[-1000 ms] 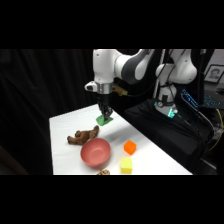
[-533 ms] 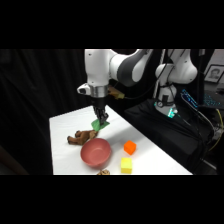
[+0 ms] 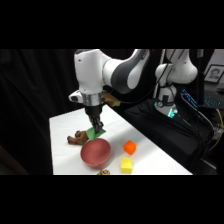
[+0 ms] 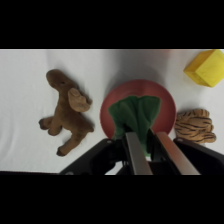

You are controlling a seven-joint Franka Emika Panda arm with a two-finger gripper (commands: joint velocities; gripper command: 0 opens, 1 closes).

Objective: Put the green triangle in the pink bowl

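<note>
Black curtains close off the space behind a white table (image 3: pixel 65 125), and the white arm reaches down over it from the upper right. Its gripper (image 3: pixel 97 129) is clamped on the green triangle (image 3: pixel 95 132), which hangs between the two fingers just above the far rim of the pink bowl (image 3: pixel 95 152). Half a second ago the gripper and its green load stood farther back on the table, clear of the bowl; since then the arm has come forward, so that the block now meets the bowl's edge in the side view. From the wrist, the green triangle (image 4: pixel 134 117) covers the middle of the pink bowl (image 4: pixel 167 102), with the fingers (image 4: pixel 136 152) gripping it from below. A brown stuffed animal (image 3: pixel 77 137) lies on the table just beside the bowl, on its left in the side view, where it also lay earlier. An orange block (image 3: pixel 130 147) and a yellow cube (image 3: pixel 126 165) sit to the bowl's right, unmoved. A small striped toy (image 4: pixel 194 124) lies close beside the bowl in the wrist view, between the bowl and the yellow cube (image 4: pixel 206 67).
</note>
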